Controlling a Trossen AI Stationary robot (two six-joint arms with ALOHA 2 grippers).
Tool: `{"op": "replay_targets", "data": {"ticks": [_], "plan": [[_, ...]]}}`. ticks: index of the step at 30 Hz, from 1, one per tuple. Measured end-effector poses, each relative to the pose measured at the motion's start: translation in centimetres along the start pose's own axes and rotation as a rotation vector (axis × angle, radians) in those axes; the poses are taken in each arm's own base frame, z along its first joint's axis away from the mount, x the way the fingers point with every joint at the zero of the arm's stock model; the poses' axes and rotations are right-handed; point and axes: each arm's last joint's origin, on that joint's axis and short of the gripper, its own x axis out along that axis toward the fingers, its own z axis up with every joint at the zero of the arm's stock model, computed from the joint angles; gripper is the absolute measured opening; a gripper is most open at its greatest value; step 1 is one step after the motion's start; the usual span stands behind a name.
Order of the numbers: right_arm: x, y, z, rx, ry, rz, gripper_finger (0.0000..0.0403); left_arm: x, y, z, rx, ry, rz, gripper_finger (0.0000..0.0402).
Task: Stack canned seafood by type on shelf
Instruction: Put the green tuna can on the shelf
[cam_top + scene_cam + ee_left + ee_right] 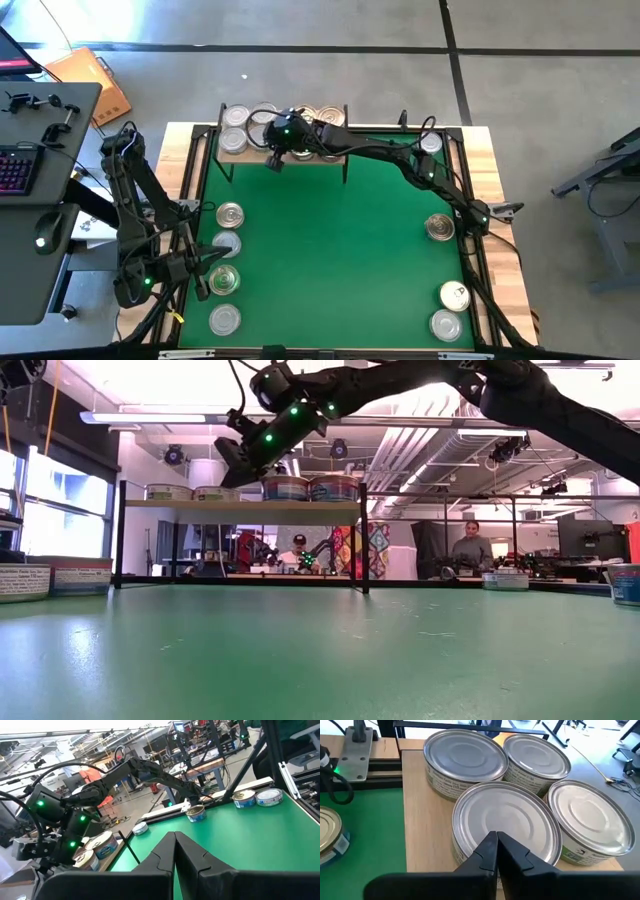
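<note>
Four silver-lidded tins (505,820) crowd the shelf (427,825) in the right wrist view; the high view adds four by the left edge and four on the right. The right gripper (496,851), fingers pressed together, hovers just over the nearest tin. Left gripper (175,851) pressed together, parked.

Right tool (232,463) hangs over tins (310,487) on the shelf (240,506)

Two dark jointed arms, green indicator lights, black cables, seemingly matte black tool (496,851) fingers.
</note>
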Motion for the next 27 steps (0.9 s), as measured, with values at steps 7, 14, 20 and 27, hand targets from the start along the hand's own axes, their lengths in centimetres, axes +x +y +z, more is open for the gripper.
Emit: {"op": "replay_targets", "data": {"ticks": [7, 14, 20, 27], "plan": [[-2.0, 1.1, 1.8, -0.088, -0.034, -0.032, 0.0, 0.0, 0.0, 0.0, -0.01, 0.0, 0.0, 0.0], [-8.2, 5.0, 4.5, -0.235, 0.047, -0.035, 0.0, 1.9, 2.0, 0.7, -0.125, 0.032, 0.111, 0.0], [-10.6, 13.6, 0.8, -0.35, 0.291, 0.145, 0.0, 5.0, 8.8, 1.8, -0.263, 0.059, 0.182, 0.0], [-12.5, 23.1, -6.6, -0.38, 0.412, 0.154, 0.0, 7.3, 16.4, 1.7, -0.299, 0.11, 0.202, 0.0]]}}
